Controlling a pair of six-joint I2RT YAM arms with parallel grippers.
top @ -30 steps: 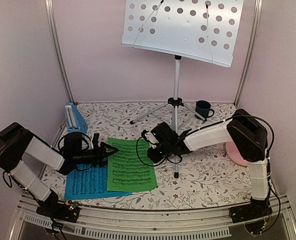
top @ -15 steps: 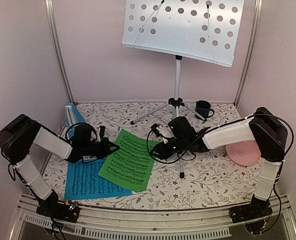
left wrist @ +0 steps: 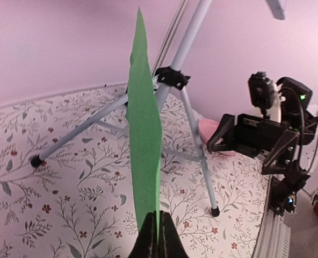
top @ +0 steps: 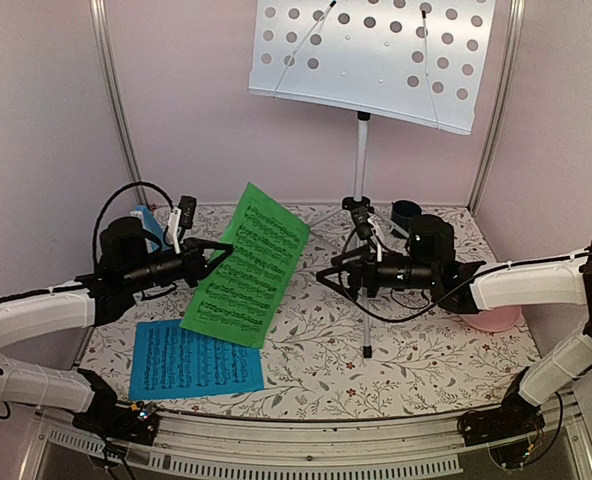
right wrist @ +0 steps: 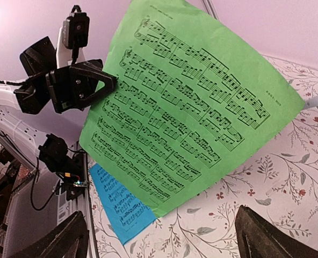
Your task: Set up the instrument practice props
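My left gripper [top: 214, 252] [left wrist: 158, 237] is shut on the left edge of the green sheet [top: 246, 265] [left wrist: 145, 134] [right wrist: 191, 107], holding it up in the air, tilted, above the table. The blue sheet [top: 196, 358] [right wrist: 118, 201] lies flat at the front left. Behind stands the music stand, its perforated desk [top: 376, 60] high up and its tripod hub [top: 354, 205] [left wrist: 172, 78] just above the table. My right gripper [top: 328, 274] [right wrist: 164, 239] is wide open, empty, facing the green sheet from the right. The blue metronome [top: 152, 222] peeks out behind my left arm.
A dark blue mug [top: 406, 213] stands at the back right near a tripod leg. A pink plate [top: 491, 320] [left wrist: 210, 129] lies under my right forearm. One tripod leg's foot [top: 367, 352] rests mid-table. Pink walls close the back and both sides.
My left gripper shut on the green sheet and lifted it off the table. My right gripper let go, opened wide and drew back to the right.
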